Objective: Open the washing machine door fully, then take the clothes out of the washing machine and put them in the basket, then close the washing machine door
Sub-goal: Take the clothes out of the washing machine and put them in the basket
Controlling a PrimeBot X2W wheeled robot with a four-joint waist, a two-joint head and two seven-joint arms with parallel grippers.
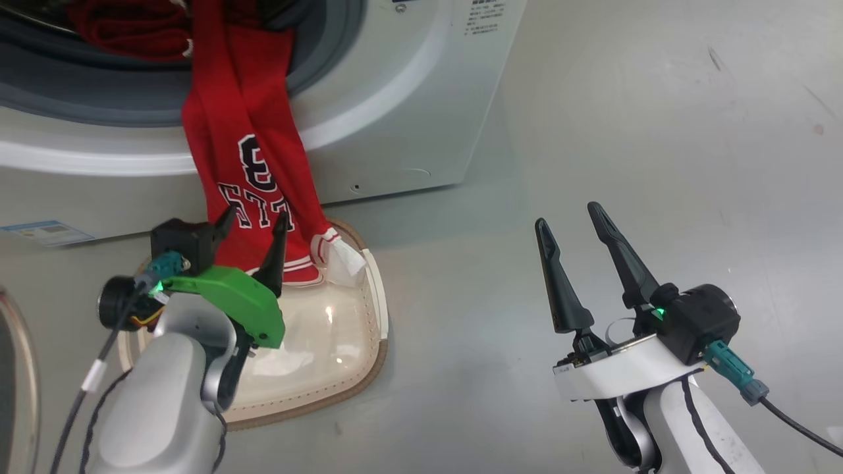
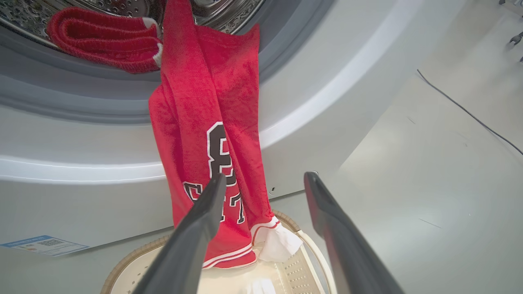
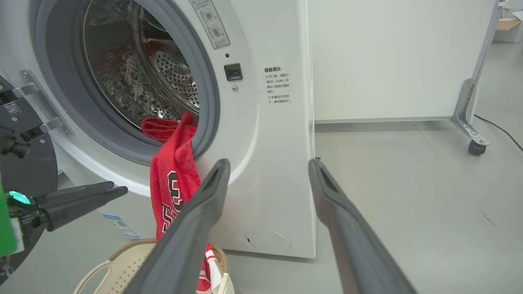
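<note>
Grey floor (image 1: 658, 131) runs out to the right of the washing machine (image 1: 408, 99), whose door (image 3: 24, 163) stands swung aside at the left edge of the right wrist view. One of the clothes (image 1: 244, 131) — a long red strip with black lettering — hangs from the mouth of the drum (image 3: 122, 81), over the gasket and straight down the white front. Its long axis is vertical, and its white-trimmed hem rests inside the basket (image 1: 375, 296), against the wall nearest the machine. The left jaws, spread open and holding nothing, sit just in front of that lower stretch, above the basket. In the left wrist view the cloth lies ahead of them, off toward one side of the gap rather than centred. The right jaws, also open, hover well apart over the floor — so the left arm is the nearer. A second red bundle (image 2: 102, 41) lies on the drum lip, not yet out.
</note>
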